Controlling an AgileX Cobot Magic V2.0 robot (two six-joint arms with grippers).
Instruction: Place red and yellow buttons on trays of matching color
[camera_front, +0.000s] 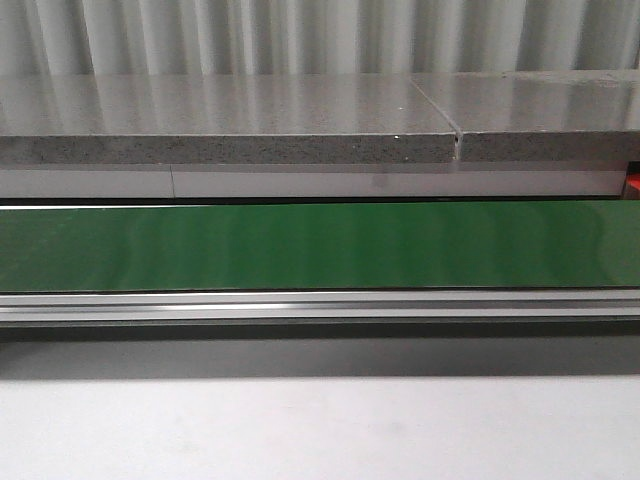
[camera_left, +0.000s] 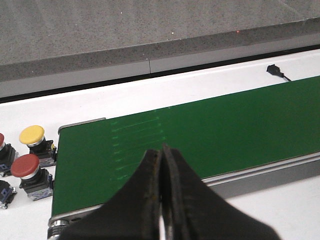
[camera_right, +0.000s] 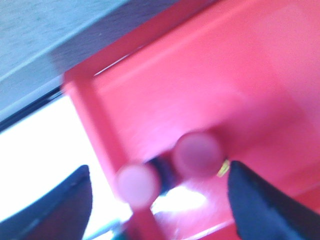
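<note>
Red buttons (camera_right: 199, 154): two round domed caps, blurred, in the glossy red tray (camera_right: 240, 85), seen only in the right wrist view
Right tool (camera_right: 157, 200): fingers wide apart, straddling them
Left tool (camera_left: 161, 200): fingers pressed together, empty, over the matte green belt (camera_left: 200, 135)
Left wrist only: yellow button (camera_left: 32, 134) and red button (camera_left: 25, 165) on the white tabletop (camera_left: 125, 100), beside the belt end
Front view: bare belt, speckled stone ledge (camera_front: 220, 148)

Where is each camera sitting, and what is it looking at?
Front view: faces forward over the green conveyor belt; no arm shows.
Left wrist view: above the belt's end, shut left gripper showing, beside a yellow button and red button.
Right wrist view: blurry, open right gripper over the red tray.
Front and left wrist views share the belt.
</note>
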